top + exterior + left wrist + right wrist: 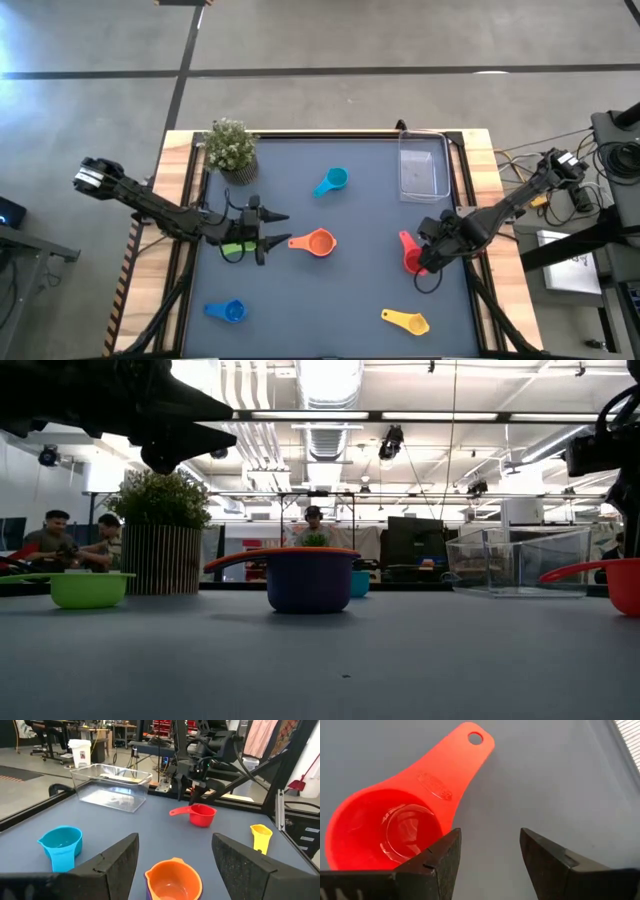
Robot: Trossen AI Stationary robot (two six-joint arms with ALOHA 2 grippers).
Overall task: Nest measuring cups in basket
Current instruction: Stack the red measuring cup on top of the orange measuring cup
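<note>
My left gripper [272,230] stands open above the table at the left and points at an orange cup [173,881]. That cup sits nested in a purple cup [307,582]; the fingers stop short of it without touching. A green cup [235,248] rests on the table under that gripper. My right gripper [490,845] hangs open, pointing down, just above a red cup [385,830] and beside its handle. The clear basket [424,165] stands at the far right. Light blue [333,181], blue [228,311] and yellow [407,320] cups lie apart on the mat.
A small potted plant [230,148] stands at the far left corner. A raised dark rim [470,200] frames the mat. People sit in the room beyond the far edge. Open mat lies in the middle, between the orange cup and the red cup.
</note>
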